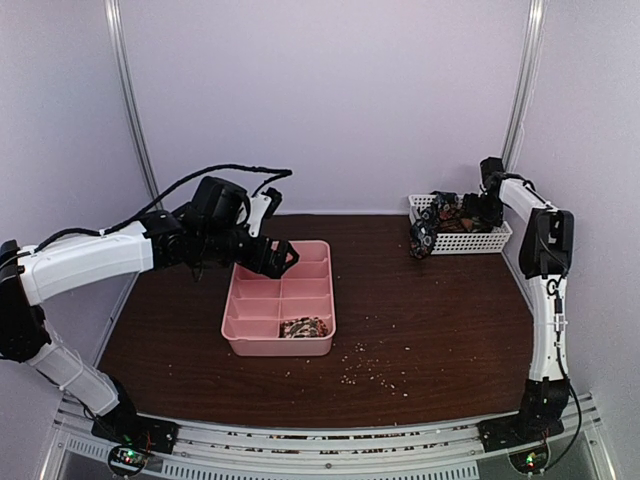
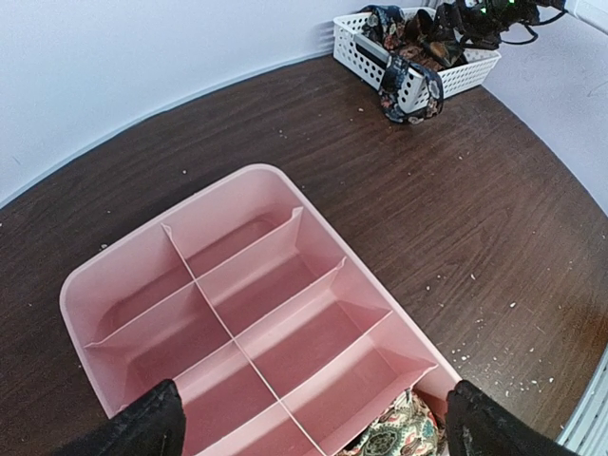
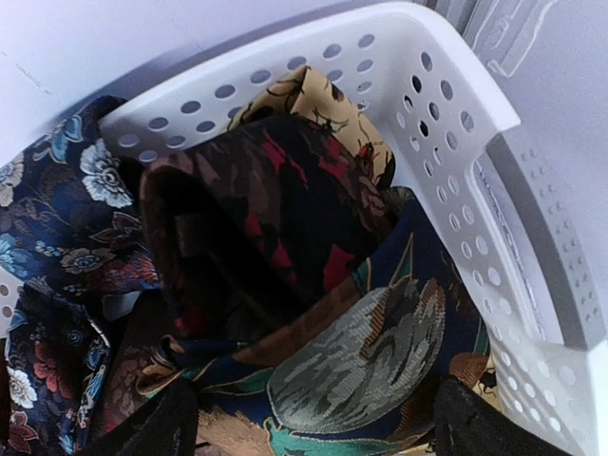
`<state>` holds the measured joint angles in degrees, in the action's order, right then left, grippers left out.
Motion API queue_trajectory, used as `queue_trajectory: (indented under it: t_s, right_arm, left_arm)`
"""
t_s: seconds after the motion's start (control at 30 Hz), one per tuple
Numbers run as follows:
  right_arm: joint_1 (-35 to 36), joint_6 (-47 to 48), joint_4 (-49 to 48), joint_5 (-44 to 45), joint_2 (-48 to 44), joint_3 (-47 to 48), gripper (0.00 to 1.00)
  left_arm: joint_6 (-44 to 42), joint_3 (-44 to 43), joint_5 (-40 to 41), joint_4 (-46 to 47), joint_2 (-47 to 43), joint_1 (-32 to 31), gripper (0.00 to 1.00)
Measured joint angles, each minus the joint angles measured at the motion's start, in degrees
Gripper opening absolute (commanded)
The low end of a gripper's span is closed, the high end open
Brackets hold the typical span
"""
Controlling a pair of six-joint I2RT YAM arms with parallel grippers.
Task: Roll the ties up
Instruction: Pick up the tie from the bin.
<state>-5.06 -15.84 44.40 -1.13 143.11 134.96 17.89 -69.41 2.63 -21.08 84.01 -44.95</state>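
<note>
A pile of patterned ties (image 1: 447, 213) fills the white basket (image 1: 490, 240) at the back right; one dark blue tie (image 1: 424, 238) hangs over its front wall. My right gripper (image 1: 472, 211) is open inside the basket, its jaws straddling a dark blue tie with a grey motif (image 3: 380, 351) beside a dark red one (image 3: 275, 209); it holds nothing. A rolled tie (image 1: 303, 326) sits in the near right compartment of the pink tray (image 1: 228, 320), also seen in the left wrist view (image 2: 404, 432). My left gripper (image 1: 275, 255) is open and empty above the tray.
Pale crumbs (image 1: 370, 370) are scattered on the dark wooden table in front of and right of the tray. The tray's other compartments (image 2: 256, 275) hold nothing. Walls close in the table at the back and both sides.
</note>
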Motion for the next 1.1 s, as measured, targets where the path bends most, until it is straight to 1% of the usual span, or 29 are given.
queue_trajectory:
  t_s: [0.1,0.17,0.2,0.37,0.47,0.57,0.67,0.7,0.8,0.93,1.1]
  right_arm:
    - [0.0,-0.3,0.0,0.1,1.3,0.2,0.67]
    - [0.0,-0.4,0.1,0.2,2.1,0.2,0.55]
    - [0.0,-0.7,0.2,0.2,2.4,0.2,0.51]
    - [0.0,-1.0,0.4,0.2,2.8,0.1,0.37]
    - [0.0,-0.8,0.3,0.2,2.4,-0.6,0.33]
    - [0.0,-0.7,0.3,0.2,1.0,-2.2,0.24]
    - [0.0,-0.7,0.3,0.2,-1.8,-4.3,0.08]
    - [0.0,-0.7,0.4,0.2,-3.2,-4.8,0.04]
    - [0.0,-0.9,0.4,0.2,-6.9,-5.1,0.0]
    - [0.0,-0.9,0.2,0.1,-12.0,-5.1,0.0]
    - [0.1,-1.0,0.1,-0.3,-15.9,-5.1,0.0]
  left_arm:
    - [0.0,0.0,-0.2,0.0,0.0,0.2,0.98]
    - [0.0,0.1,-0.3,0.0,0.0,0.5,0.98]
    - [0.0,0.1,-0.4,0.0,0.0,0.6,0.98]
    - [0.0,0.2,-1.1,0.1,0.5,1.0,0.98]
    - [0.0,0.2,-1.6,0.1,1.1,1.1,0.98]
    - [0.0,0.2,-1.8,0.1,1.2,1.1,0.98]
    - [0.0,0.2,-2.2,0.2,1.2,1.1,0.98]
    - [0.0,0.2,-2.3,0.2,1.2,1.1,0.98]
    - [0.0,0.2,-2.4,0.2,1.2,1.1,0.98]
    - [0.0,0.2,-2.5,0.3,1.2,1.1,0.98]
    - [0.0,0.4,-2.4,0.2,0.8,1.1,0.98]
